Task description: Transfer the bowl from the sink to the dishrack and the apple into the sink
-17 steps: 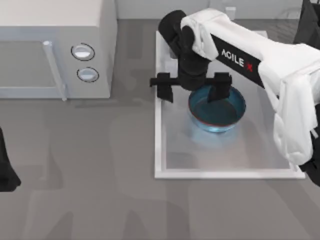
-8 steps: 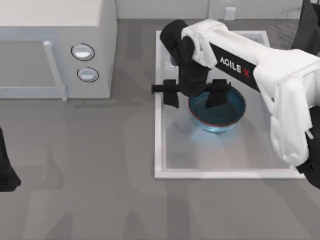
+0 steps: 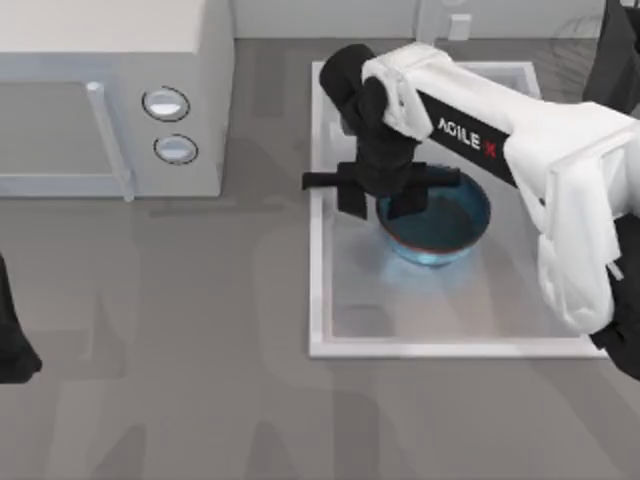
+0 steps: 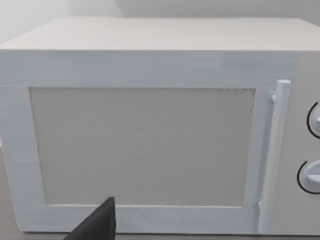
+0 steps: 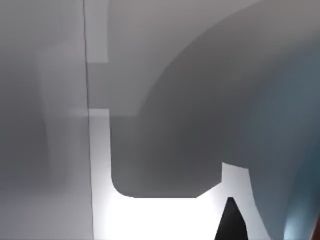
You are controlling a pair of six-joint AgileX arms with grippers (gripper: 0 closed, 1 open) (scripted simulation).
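The right gripper hangs in the sink, its fingers closing on the teal bowl's rim, one inside, one outside. The left arm's fingers cannot be told.

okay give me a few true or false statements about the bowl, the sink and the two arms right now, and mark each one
1. The bowl sits inside the sink. True.
2. The right gripper is at the bowl's rim on the microwave side. True.
3. The left gripper is over the sink. False: it is parked at the table's left edge.
4. The bowl is red. False: it is teal-blue.
5. The microwave door is open. False: it is closed.
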